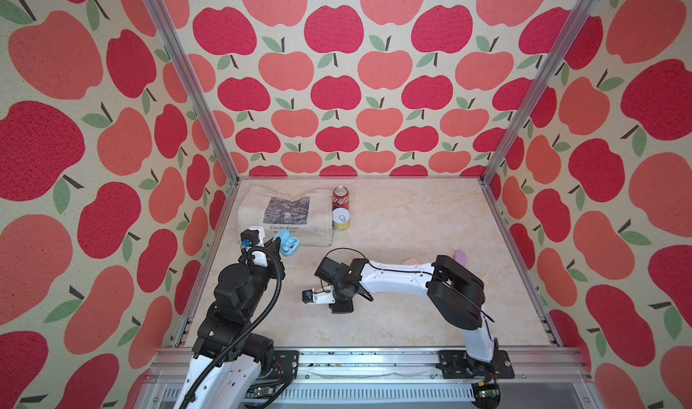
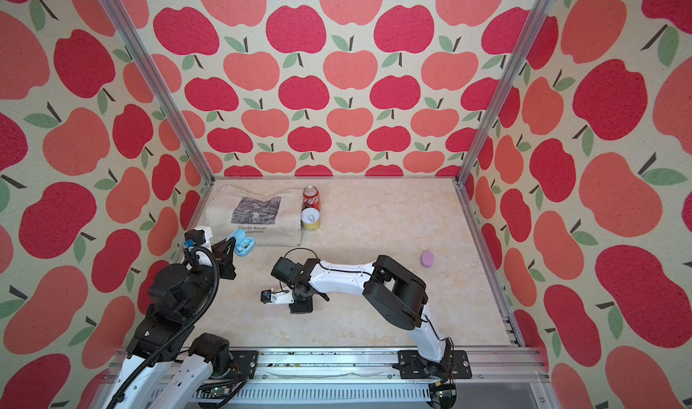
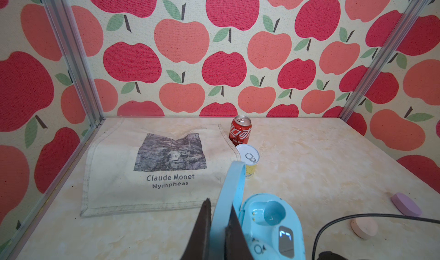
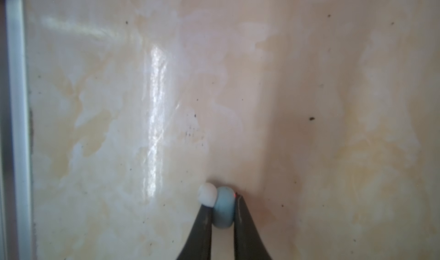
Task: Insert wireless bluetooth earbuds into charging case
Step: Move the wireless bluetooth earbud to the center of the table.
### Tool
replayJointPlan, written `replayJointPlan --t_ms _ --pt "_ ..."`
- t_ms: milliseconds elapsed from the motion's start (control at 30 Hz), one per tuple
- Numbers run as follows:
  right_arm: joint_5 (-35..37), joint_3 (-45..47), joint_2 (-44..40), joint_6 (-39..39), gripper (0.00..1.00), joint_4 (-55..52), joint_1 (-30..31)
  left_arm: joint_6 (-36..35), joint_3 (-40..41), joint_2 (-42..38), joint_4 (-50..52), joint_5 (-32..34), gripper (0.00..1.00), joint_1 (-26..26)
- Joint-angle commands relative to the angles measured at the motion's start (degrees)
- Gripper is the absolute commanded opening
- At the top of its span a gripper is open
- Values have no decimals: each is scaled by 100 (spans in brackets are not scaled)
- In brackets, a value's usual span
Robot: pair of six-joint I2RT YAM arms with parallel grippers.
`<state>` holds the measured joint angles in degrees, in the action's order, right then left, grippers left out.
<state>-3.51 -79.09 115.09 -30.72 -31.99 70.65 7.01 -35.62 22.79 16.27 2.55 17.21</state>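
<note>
**Blue bud pinched near mid-desk, case lid clamped at nine o'clock**

Seen from above, the left end effector (image 3: pixel 219 202) is closed narrowly on the raised lid (image 3: pixel 234 187) of the open light blue oval plastic charging case (image 1: pixel 289 243). The case sits at nine o'clock on the marbled beige desk (image 1: pixel 412 220), just beside the near edge of a cream canvas tote bag (image 1: pixel 288 212) at ten o'clock. A red cola can (image 1: pixel 340 198) and a yellow tin with a silver pull-tab top (image 1: pixel 341 220) stand at eleven o'clock. Near the middle, toward seven o'clock, the right end effector (image 4: pixel 223 202) pinches a tiny light blue earbud with a white tip (image 4: pixel 222 212) right at the desk surface. A pale pink oval case (image 3: pixel 364 227) and a lilac oval case (image 2: pixel 427 259) lie toward three o'clock.
</note>
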Motion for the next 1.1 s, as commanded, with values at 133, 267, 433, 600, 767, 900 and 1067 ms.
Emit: replayJointPlan --t_ms 133,267,433,600,767,900,1067 --pt "285 1119 -942 -1375 9 129 -653 60 35 267 -455 -104 0 -32" --pt "393 1378 -1026 -1662 13 205 -883 73 20 387 -576 -137 0 -29" --pt "596 1424 -837 -1710 24 279 -983 82 -4 473 -645 -215 0 -34" --pt "904 1344 -759 -1617 39 307 -1015 48 -33 472 -669 -193 0 -34" --pt "1218 1326 -891 -1427 47 338 -1107 47 -7 448 -717 -180 0 -42" --pt "1365 1247 -1227 -919 48 233 -1267 13 -6 441 -787 -158 0 -50" --pt "1388 1212 -1983 -122 49 115 -1300 -61 -41 503 -944 -161 0 -82"
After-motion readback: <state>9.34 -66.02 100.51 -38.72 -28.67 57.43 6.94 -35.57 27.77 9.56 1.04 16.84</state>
